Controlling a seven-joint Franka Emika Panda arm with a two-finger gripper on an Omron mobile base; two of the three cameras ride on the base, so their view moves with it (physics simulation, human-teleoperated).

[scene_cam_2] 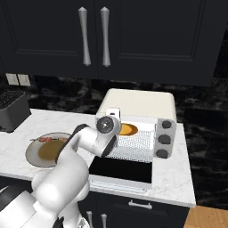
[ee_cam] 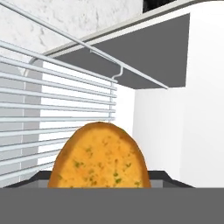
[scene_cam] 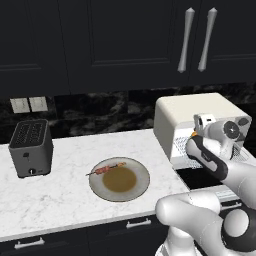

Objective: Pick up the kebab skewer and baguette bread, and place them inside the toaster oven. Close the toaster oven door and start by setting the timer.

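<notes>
The cream-white toaster oven (scene_cam_2: 138, 102) (scene_cam: 190, 107) stands on the counter with its door (scene_cam_2: 120, 170) folded down flat. My gripper (scene_cam_2: 121, 129) reaches into the oven mouth, shut on the golden baguette bread (ee_cam: 100, 162) (scene_cam_2: 128, 129). The bread rises from my fingers in the hand view, with the wire rack to its upper left. The kebab skewer (scene_cam: 106, 169) (scene_cam_2: 46, 139) lies on the round plate (scene_cam: 139, 169), to the left of the oven.
A dark grey slot toaster (scene_cam: 31, 147) stands at the counter's left end, below two wall outlets (scene_cam: 29, 104). Three dark knobs (scene_cam_2: 164, 139) run down the oven's right side. Dark upper cabinets with silver handles (scene_cam_2: 93, 35) hang overhead.
</notes>
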